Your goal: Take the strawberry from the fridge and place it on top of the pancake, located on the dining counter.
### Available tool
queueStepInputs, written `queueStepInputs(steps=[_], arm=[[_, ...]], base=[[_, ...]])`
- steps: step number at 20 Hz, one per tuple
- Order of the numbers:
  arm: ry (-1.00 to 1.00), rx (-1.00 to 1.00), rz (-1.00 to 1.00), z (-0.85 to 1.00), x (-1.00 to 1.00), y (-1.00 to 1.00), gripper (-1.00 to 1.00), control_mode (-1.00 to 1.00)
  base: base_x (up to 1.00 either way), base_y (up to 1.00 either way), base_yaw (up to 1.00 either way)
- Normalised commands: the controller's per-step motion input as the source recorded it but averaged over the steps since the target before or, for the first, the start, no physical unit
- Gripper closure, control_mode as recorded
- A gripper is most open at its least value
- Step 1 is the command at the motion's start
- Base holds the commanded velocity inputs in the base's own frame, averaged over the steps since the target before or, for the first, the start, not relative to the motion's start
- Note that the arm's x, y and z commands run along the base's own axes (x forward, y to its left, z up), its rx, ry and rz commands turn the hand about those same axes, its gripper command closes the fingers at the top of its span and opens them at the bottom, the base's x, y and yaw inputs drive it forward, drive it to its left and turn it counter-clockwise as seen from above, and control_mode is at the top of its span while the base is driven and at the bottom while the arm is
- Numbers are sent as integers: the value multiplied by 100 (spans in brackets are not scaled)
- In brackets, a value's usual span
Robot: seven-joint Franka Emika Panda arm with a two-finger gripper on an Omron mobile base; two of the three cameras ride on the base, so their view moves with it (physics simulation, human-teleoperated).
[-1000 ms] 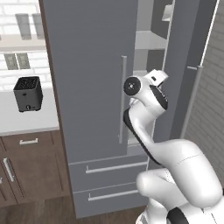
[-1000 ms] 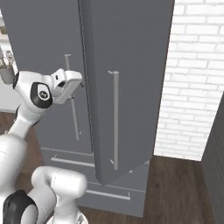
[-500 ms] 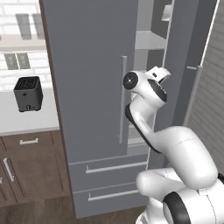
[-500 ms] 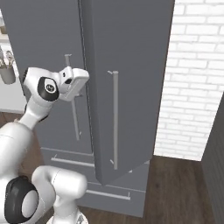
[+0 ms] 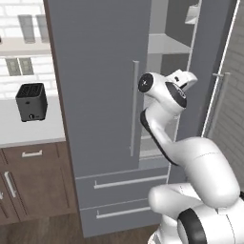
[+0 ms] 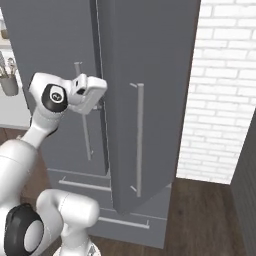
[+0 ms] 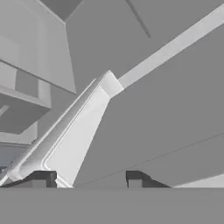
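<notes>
The grey fridge [image 5: 100,71] stands in front of me, its left door shut and its right door [image 6: 150,100] swung partly out. Pale shelves [image 5: 164,45] show through the opening; the strawberry is hidden. My gripper [image 5: 188,78] hangs at the gap between the doors, beside the right door's inner edge; in the right base view the gripper [image 6: 97,90] sits at mid-door height. In the hand view the gripper [image 7: 89,179] is open, its fingertips [image 7: 43,179] wide apart, with the door's pale edge [image 7: 83,131] running up between them. The pancake and dining counter are out of view.
A black toaster [image 5: 31,101] sits on the narrow counter left of the fridge, above brown cabinets [image 5: 33,181]. Drawer fronts [image 5: 124,183] lie below the doors. A white brick wall [image 6: 225,90] and wood floor [image 6: 210,210] lie to the right. The open door's handle [image 6: 139,140] juts outward.
My hand has crept a little further toward the gap between the doors, and the elbow has risen. The right door has swung a little further open.
</notes>
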Motion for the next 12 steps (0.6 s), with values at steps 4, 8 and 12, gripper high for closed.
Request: queueStepInputs(steps=[4,8,12], arm=[[-6,2,-12,0,-59,-100,-100,-100],[-3,2,-12,0,-41,-100,-100,-100],[0,1,-13,1,-20,-100,-100,-100]], base=[[0,0,0],[0,0,0],[0,0,0]])
